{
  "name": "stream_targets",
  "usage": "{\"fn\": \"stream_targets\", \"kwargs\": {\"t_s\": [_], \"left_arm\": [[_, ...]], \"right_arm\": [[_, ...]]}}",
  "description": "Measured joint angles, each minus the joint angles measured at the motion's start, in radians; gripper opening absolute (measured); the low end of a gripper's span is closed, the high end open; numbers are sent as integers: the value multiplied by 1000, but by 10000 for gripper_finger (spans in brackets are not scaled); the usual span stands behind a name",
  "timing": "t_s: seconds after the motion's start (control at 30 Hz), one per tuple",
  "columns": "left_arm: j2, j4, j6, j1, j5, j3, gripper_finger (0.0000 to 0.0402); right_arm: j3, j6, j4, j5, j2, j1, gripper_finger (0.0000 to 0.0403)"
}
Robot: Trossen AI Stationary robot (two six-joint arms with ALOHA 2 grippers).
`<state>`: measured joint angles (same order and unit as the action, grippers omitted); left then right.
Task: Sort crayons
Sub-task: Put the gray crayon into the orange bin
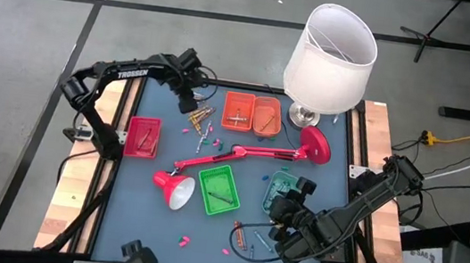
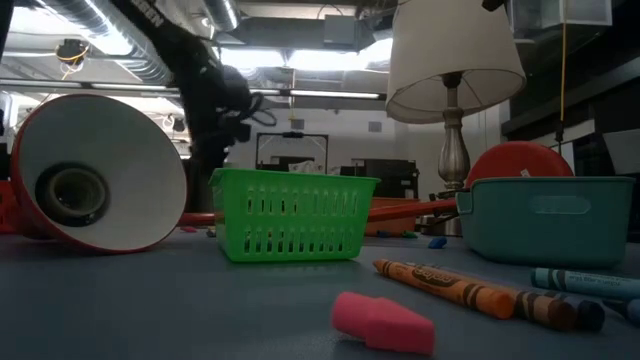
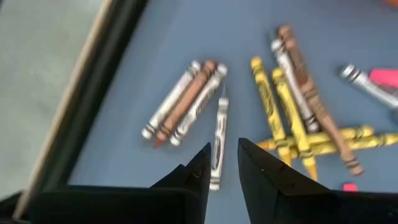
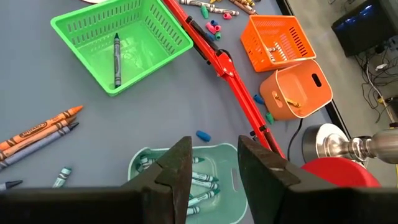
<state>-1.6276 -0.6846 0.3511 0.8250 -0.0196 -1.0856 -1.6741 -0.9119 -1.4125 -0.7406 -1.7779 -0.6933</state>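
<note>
**Left gripper over crayon pile**

Left gripper hovers above loose crayons near the orange tray, fingers slightly apart, apparently empty. Right gripper, fingers apart, above teal tray holding crayons.

On the blue-grey tabletop lie a red desk lamp, a green basket, a teal bin, orange baskets, a red tray, a white-shaded lamp, and yellow, brown and grey crayons.
</note>
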Motion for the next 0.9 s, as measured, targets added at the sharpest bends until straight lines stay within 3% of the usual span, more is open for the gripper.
{"fn": "stream_targets", "kwargs": {"t_s": [0.37,0.9], "left_arm": [[0,162,23,19,7,185,50],[-36,206,53,19,21,196,65]], "right_arm": [[0,0,5,-1,0,0,127],[0,-49,9,0,0,0,127]]}}
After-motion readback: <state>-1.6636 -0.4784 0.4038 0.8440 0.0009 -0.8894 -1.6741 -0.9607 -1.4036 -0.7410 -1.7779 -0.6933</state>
